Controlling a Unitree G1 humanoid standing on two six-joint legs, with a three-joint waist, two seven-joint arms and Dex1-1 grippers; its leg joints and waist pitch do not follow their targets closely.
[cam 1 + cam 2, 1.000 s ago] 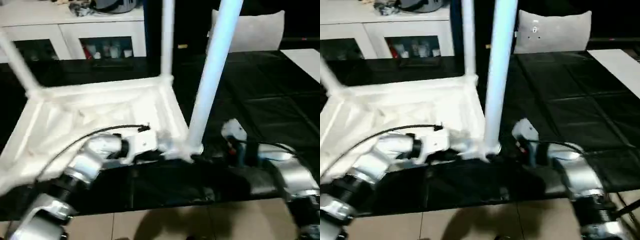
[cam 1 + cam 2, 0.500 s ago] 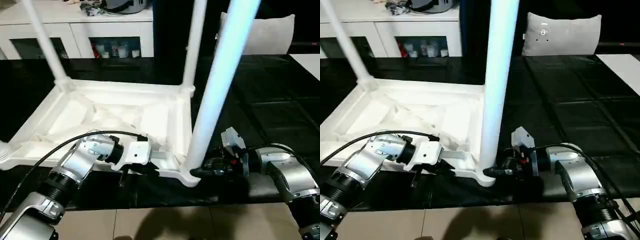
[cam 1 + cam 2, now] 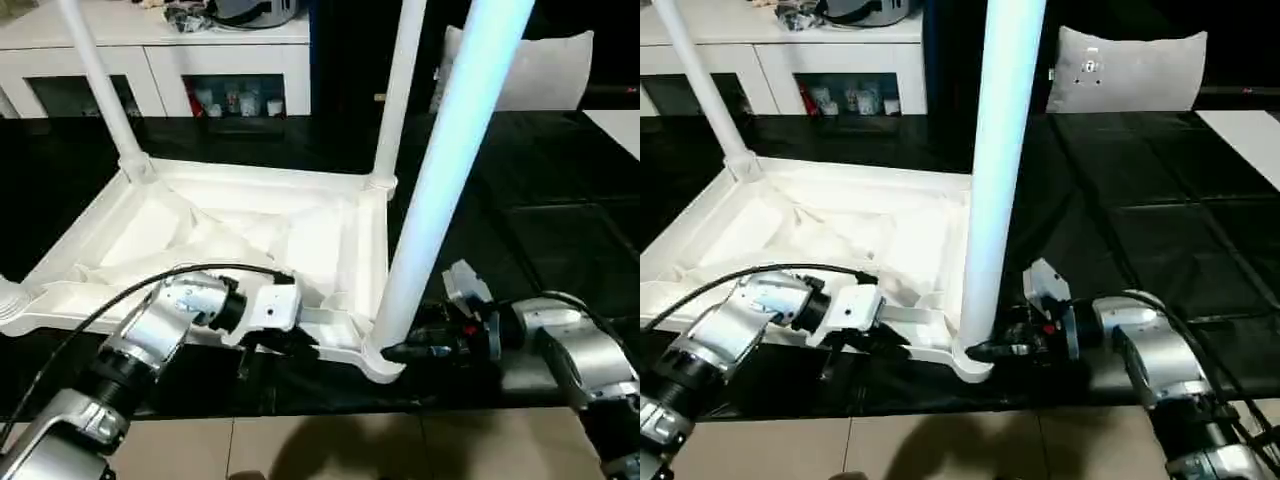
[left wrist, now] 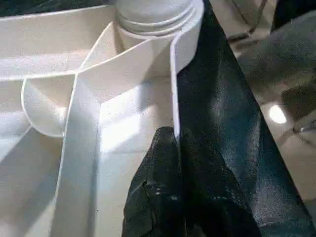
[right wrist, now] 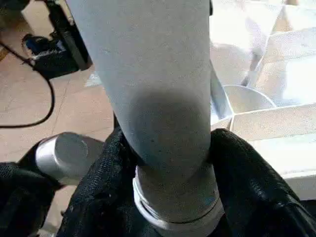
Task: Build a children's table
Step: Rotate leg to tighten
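The children's table lies upside down on the black work surface, its ribbed white top [image 3: 240, 176] facing up. Two legs stand in the far corners, one at the left [image 3: 100, 90] and one at the right [image 3: 400, 90]. The near right leg [image 3: 440, 190] rises from its corner socket [image 3: 378, 358]. My right gripper [image 5: 170, 138] is shut on this leg just above the socket, one black finger [image 5: 98, 187] on each side. My left gripper [image 4: 176, 140] is shut on the top's thin front rim [image 4: 173, 74], just left of that socket.
A white cabinet [image 3: 180, 70] with glass doors stands behind the black work surface [image 3: 540, 210]. A grey cushion [image 3: 540, 65] lies at the back right. Tiled floor [image 3: 330, 445] runs along the near edge, right below my arms. Cables lie on the floor [image 5: 29, 98].
The camera has shifted. My right gripper's fingers have come in and closed around the base of the near leg. My left gripper keeps its hold on the rim.
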